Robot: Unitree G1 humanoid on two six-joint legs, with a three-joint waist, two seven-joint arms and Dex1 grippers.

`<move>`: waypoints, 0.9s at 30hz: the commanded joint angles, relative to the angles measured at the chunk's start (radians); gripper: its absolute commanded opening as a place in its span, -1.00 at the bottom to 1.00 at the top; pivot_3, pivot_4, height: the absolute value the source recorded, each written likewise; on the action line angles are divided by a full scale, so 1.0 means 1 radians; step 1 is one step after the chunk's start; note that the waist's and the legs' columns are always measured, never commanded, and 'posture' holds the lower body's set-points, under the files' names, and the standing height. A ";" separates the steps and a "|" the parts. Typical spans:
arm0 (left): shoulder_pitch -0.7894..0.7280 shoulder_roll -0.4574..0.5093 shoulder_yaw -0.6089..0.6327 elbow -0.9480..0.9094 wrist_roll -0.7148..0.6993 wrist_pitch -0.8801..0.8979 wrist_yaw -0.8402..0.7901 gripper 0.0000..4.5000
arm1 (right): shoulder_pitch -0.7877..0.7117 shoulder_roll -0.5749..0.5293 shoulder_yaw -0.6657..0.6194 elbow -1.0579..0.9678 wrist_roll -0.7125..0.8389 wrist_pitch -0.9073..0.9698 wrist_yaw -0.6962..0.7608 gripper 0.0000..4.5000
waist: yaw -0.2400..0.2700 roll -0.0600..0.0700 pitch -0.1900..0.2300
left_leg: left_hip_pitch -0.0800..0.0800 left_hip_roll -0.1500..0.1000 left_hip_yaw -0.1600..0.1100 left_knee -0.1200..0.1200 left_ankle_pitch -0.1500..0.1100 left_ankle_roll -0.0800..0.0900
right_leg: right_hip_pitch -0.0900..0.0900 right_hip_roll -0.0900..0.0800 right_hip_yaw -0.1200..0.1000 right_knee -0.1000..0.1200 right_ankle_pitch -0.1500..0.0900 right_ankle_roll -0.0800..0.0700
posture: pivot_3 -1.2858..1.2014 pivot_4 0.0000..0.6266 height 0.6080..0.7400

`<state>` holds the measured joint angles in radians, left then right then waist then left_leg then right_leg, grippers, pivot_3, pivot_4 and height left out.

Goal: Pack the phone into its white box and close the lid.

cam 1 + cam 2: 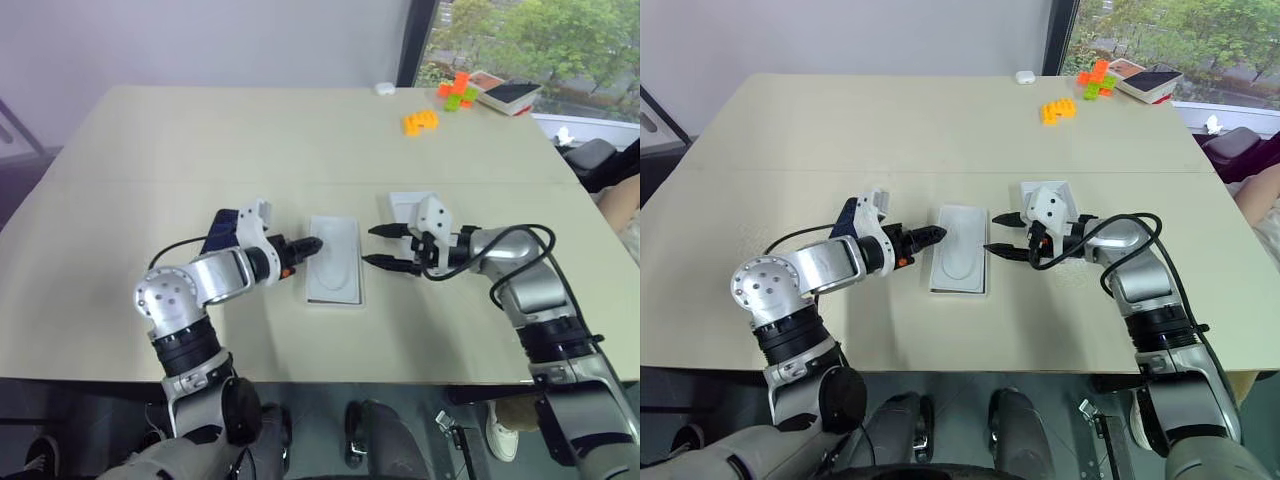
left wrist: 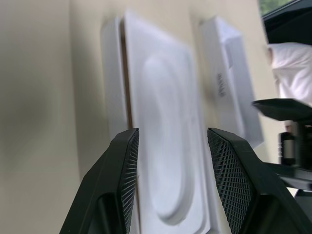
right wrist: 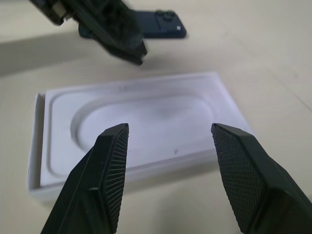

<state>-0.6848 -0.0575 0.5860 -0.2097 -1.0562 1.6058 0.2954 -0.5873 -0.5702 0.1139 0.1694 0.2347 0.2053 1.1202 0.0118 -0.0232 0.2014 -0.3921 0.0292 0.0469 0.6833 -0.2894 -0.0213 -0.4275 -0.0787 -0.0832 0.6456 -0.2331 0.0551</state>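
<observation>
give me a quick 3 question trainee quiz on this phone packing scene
1. True or false: the slim dark navy-blue phone already lies in the shallow white cardboard box.
2. What fills the box's top? A) flat white insert with oval recess B) orange blocks C) a cable
3. Which claws are open: left claw, right claw, or both?

Key: 1 false, it lies on the table beside the left arm; 2 A; 3 both.

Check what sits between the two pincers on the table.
The white box with the flat white insert in it lies between left pincer and right pincer, clearest in the head views.
</observation>
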 commanded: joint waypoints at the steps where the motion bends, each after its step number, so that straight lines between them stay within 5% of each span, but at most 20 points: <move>1: -0.016 0.081 -0.046 -0.043 -0.080 0.009 -0.027 0.04 | -0.023 0.008 0.001 -0.009 -0.002 -0.020 -0.005 0.26 | 0.000 0.000 0.000 | 0.000 0.000 0.000 0.000 0.000 0.000 | 0.000 0.000 0.000 0.000 0.000 0.000 | 0.03 -0.52 1.00; 10: 0.016 0.278 0.007 -0.044 -0.176 -0.031 -0.121 0.04 | -0.044 0.045 0.003 0.009 -0.024 0.014 -0.051 0.26 | -0.003 0.000 0.000 | 0.001 0.001 0.000 0.000 0.005 -0.008 | 0.000 0.000 0.000 0.001 0.000 0.000 | 0.03 -0.52 1.00; 15: 0.034 0.394 0.005 -0.004 -0.112 -0.135 -0.184 0.04 | -0.054 0.117 0.029 0.001 -0.034 0.052 -0.104 0.26 | -0.005 0.000 0.000 | 0.001 0.001 0.000 0.000 0.005 -0.009 | 0.000 0.001 0.000 0.001 0.000 0.000 | 0.03 -0.52 1.00; 18: 0.052 0.432 -0.024 0.010 -0.090 -0.174 -0.223 0.07 | -0.058 0.133 0.031 0.002 -0.038 0.062 -0.126 -0.15 | -0.002 0.000 0.000 | 0.001 0.001 0.000 0.000 0.005 -0.009 | 0.000 0.001 0.000 0.001 0.000 0.000 | 0.03 -0.52 1.00; 22: 0.151 0.583 -0.190 -0.074 0.080 -0.360 -0.412 0.07 | -0.071 0.145 0.078 0.027 -0.109 0.042 -0.172 -0.98 | -0.004 0.000 0.000 | 0.000 0.001 0.001 -0.001 0.005 -0.009 | 0.000 0.000 0.000 0.000 0.000 0.000 | 0.03 -0.52 1.00; 27: 0.263 0.682 -0.298 -0.129 0.247 -0.648 -0.639 0.07 | -0.077 0.140 0.128 0.061 -0.192 -0.026 -0.207 -0.98 | -0.005 0.000 0.000 | 0.000 0.001 0.001 -0.002 0.005 -0.009 | -0.002 0.000 0.000 0.000 0.000 -0.001 | 0.03 -0.52 1.00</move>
<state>-0.4293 0.6024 0.3048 -0.2979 -0.8592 1.0551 -0.2778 -0.6469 -0.4297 0.2374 0.2429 0.0619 0.2172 0.9241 0.0063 -0.0229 0.2016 -0.3923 0.0303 0.0484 0.6808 -0.2846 -0.0298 -0.4292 -0.0787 -0.0831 0.6456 -0.2333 0.0544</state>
